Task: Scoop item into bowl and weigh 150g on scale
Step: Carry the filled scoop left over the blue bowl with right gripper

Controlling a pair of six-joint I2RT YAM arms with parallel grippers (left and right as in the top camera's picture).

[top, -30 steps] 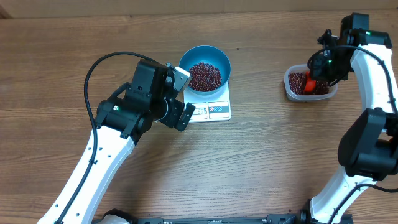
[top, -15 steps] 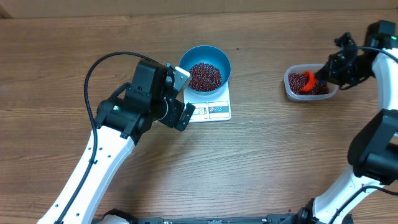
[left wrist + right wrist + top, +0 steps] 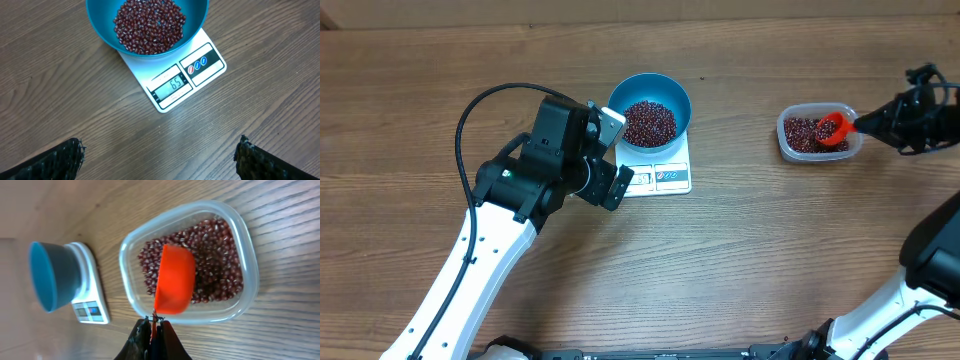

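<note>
Surface: brown wood-grain top carrying everything, seen from above and from both wrists.
Left gripper: left gripper sits at the near left edge of the scale, jaws spread wide with nothing between them; in the wrist view only the two dark fingertips show at the bottom corners.
Scale: small flat white rectangular scale, well apart from the tub; its display reads 65, and three blue and red buttons lie beside it on the near edge.
Right gripper: right gripper is at the right end of the tub, jaws pinched tight on the thin handle of the scoop.
Scoop: orange-red scoop lies over the beans inside the tub; whether it carries any cannot be told.
Tub: clear plastic tub with rounded corners, holding a shallow layer of loose beans.
Bowl: round, deep blue bowl stands on the far part of the scale, about as wide as it.
Task item: a heap of small, glossy, dark red-brown beans covers the bottom of the bowl, its blue wall bare above them.
</note>
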